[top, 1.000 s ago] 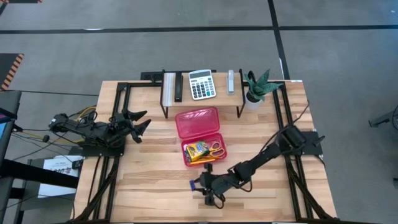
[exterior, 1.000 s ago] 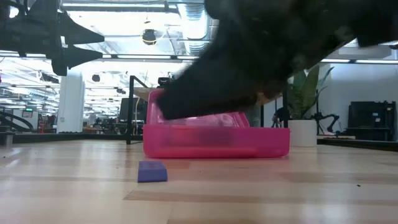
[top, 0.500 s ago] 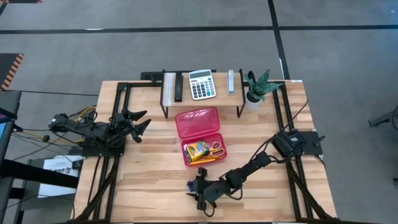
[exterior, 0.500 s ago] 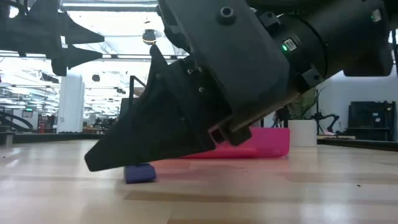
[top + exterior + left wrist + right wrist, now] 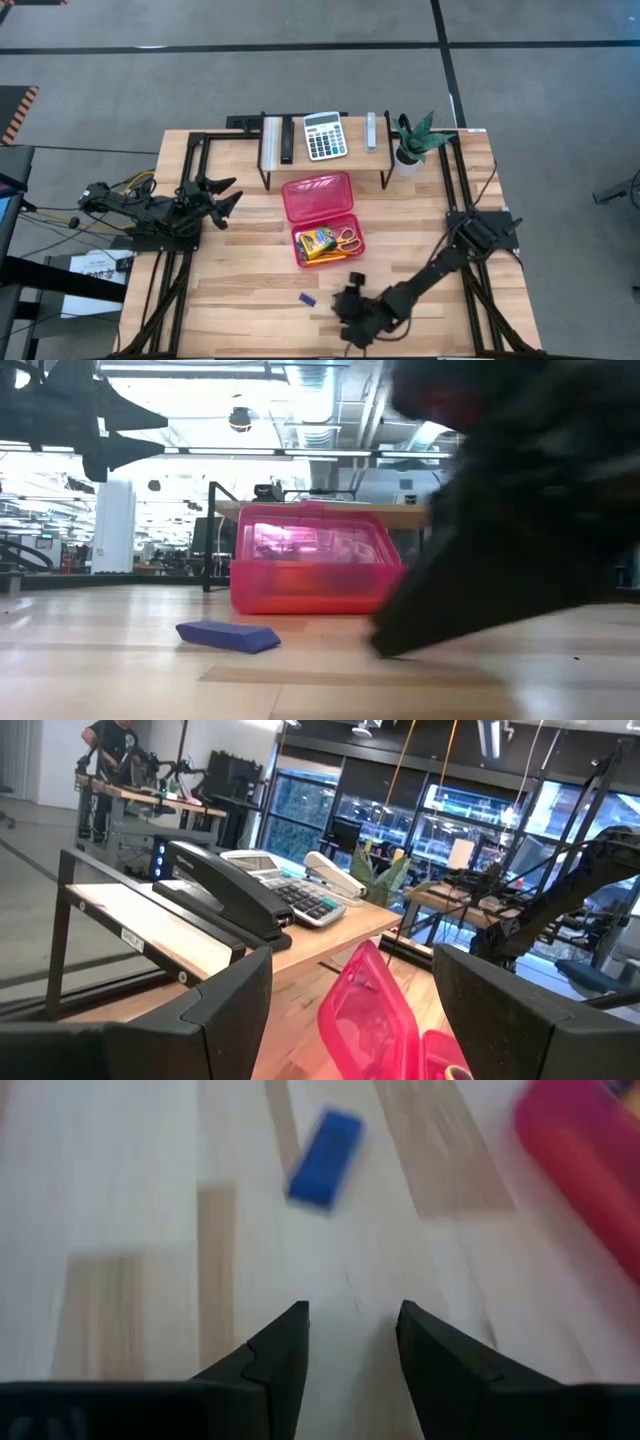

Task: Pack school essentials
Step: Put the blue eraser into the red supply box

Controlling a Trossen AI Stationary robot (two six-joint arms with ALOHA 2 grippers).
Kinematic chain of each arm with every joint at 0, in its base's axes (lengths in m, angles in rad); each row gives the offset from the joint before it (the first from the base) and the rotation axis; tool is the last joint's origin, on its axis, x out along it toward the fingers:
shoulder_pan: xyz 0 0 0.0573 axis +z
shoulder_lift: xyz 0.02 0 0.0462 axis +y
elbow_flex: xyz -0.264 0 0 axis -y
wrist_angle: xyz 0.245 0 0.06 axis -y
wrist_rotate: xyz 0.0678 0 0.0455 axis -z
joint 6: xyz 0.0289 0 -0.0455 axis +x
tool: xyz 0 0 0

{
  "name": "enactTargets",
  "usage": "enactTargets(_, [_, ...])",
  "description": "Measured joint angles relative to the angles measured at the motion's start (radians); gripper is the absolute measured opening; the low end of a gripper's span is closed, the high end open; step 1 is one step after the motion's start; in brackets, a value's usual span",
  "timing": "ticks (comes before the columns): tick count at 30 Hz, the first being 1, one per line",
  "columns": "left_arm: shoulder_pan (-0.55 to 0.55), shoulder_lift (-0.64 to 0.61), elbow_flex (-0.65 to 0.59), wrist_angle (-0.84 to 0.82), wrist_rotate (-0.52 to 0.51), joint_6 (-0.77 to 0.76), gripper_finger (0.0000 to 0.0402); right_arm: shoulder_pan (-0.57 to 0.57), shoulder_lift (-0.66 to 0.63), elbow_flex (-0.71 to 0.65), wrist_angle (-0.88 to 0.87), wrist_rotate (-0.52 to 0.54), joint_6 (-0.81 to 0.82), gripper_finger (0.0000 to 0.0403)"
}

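Note:
The blue eraser [image 5: 306, 298] lies flat on the bare wood near the table's near edge, also seen in the low view [image 5: 228, 635]. My right gripper [image 5: 342, 310] is open just right of it, fingers pointing toward it; its wrist view shows the eraser [image 5: 325, 1158] ahead of the gripper [image 5: 352, 1330], not touched. The red translucent case [image 5: 320, 196] stands open behind. Its base holds the yellow-green crayon box [image 5: 316, 241], the yellow-handled scissors [image 5: 346, 238] and pencils [image 5: 326, 257]. My left gripper [image 5: 222, 196] waits open at the table's left side.
A low black shelf [image 5: 325, 172] at the far edge carries the grey calculator [image 5: 324, 135] and a stapler [image 5: 286, 140]. A potted plant [image 5: 411, 140] stands at its right end. Bare wood lies left of the eraser and along the near edge.
My right gripper moved left over the eraser, came down on it, then drew back toward the table's right and near edge. The eraser stays at about the same spot but has turned and now lies flatter and broader in the low view.

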Motion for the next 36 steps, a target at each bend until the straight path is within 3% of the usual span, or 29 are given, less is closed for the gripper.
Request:
enactTargets(4, [0.000, 0.000, 0.000, 0.001, 0.000, -0.001, 0.0263, 0.040, -0.029, -0.005, -0.060, 0.117, 0.048, 0.0177])
enactTargets(8, [0.000, 0.000, 0.000, -0.001, 0.000, -0.002, 0.0263, 0.049, -0.034, -0.001, 0.133, 0.212, -0.023, 0.0188])
enactTargets(12, [0.000, 0.000, 0.000, -0.002, 0.008, -0.009, 0.0263, 0.026, 0.002, 0.001, 0.315, 0.189, -0.157, 0.0217])
enactTargets(17, [0.000, 0.000, 0.000, 0.000, 0.008, -0.009, 0.0263, -0.018, 0.033, 0.002, 0.421, 0.183, -0.194, 0.0252])
enactTargets(24, [0.000, 0.000, 0.000, -0.005, 0.008, -0.017, 0.0263, -0.052, 0.101, 0.002, 0.532, 0.149, -0.225, 0.0255])
enactTargets(36, [0.000, 0.000, 0.000, -0.005, 0.008, -0.016, 0.0263, -0.054, 0.145, 0.003, 0.560, 0.147, -0.153, 0.0255])
